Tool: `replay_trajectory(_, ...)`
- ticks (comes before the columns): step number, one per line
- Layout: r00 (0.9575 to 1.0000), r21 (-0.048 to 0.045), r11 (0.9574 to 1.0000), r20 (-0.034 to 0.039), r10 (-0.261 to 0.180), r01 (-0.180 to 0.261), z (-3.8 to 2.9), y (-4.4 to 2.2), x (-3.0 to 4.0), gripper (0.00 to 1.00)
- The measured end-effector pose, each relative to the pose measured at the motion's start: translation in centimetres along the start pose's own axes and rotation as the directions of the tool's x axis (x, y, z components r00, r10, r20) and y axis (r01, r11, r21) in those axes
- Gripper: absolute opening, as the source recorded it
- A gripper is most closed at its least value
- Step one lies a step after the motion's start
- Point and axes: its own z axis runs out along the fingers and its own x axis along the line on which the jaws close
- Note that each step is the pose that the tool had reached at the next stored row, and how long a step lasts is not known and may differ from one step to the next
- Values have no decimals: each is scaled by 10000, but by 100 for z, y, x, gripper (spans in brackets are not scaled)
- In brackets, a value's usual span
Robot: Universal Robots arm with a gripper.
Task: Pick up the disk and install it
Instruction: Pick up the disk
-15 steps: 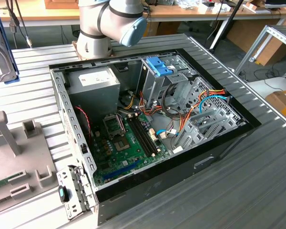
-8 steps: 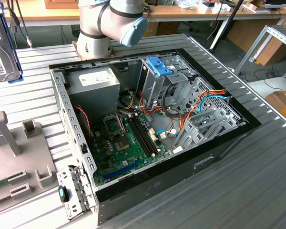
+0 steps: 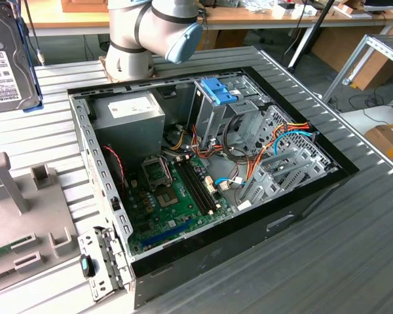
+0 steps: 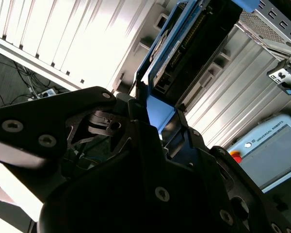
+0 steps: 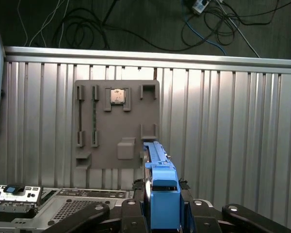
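The disk (image 3: 6, 59) hangs in the air at the exterior view's upper left, a dark grey drive with a white label and a blue rail along its edge. In the first wrist view the disk (image 5: 161, 187) is seen edge-on, its blue rail facing the camera, above the grey fixture plate. My gripper (image 5: 162, 216) is shut on it, with black fingers on either side. The second wrist view has the gripper (image 4: 157, 121) clamped on the blue end of the disk (image 4: 184, 48).
The open computer case (image 3: 340, 171) lies on the slatted metal table, with a drive cage topped by a blue bracket (image 3: 217, 90) and a power-supply box (image 3: 128, 111). A grey fixture plate (image 5: 116, 126) holding a chip (image 5: 117, 96) lies beside the case. A teach pendant (image 4: 276, 150) rests nearby.
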Motion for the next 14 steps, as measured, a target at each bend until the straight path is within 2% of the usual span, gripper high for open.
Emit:
replay_trajectory(4, 10000, 0, 10000, 0, -1, 1, 0, -17, 1, 36)
replay_trajectory(9, 10000, 0, 10000, 0, 0, 0, 0, -92, 3, 36)
replay_trajectory(14, 10000, 0, 10000, 0, 0, 0, -1, -95, 3, 36)
